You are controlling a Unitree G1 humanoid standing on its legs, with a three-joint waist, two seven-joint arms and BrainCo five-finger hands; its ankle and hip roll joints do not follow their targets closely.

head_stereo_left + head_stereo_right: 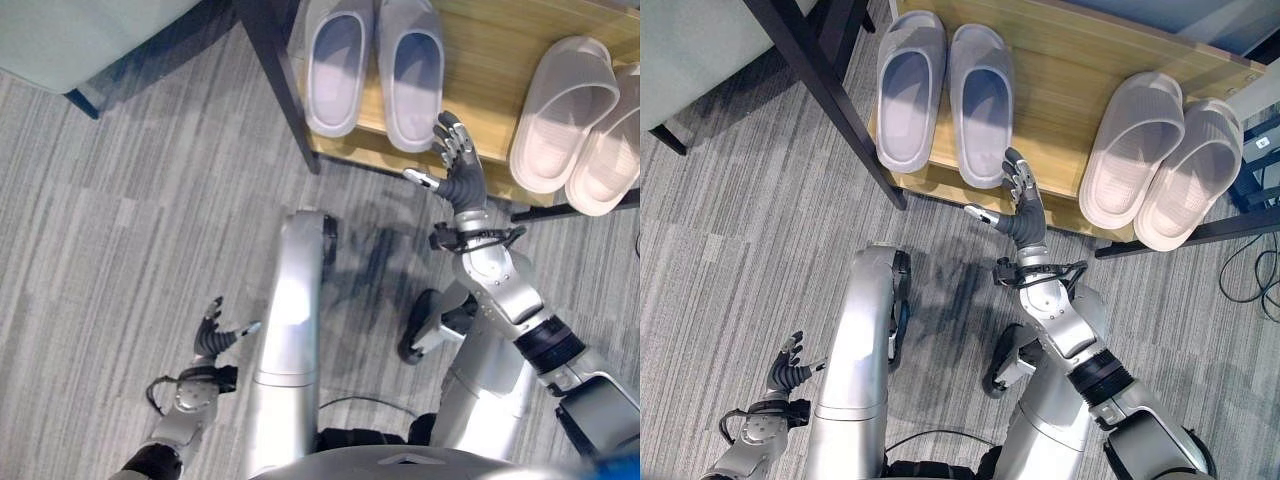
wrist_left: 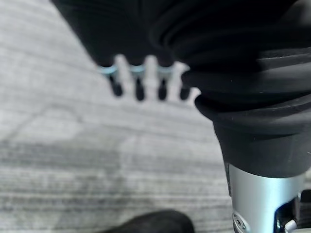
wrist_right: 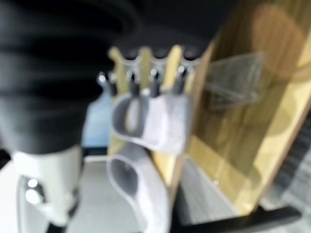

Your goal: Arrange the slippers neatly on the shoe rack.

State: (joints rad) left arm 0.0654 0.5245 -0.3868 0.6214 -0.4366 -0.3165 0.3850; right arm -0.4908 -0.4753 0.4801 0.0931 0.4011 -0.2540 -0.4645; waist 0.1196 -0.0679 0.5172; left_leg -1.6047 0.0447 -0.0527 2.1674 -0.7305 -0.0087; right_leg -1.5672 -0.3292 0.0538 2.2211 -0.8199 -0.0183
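No readable text, labels, numbers or signs anywhere.

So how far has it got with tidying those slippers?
Nearly finished, by the look of it. Both pairs sit on the wooden shoe rack: the grey slippers side by side, and the beige slippers with their heels hanging over the front edge. The right hand, fingers straight, is at the heel of a grey slipper, seemingly nudging it. The left hand hangs open over the carpet. Probably only squaring up the grey pair remains.
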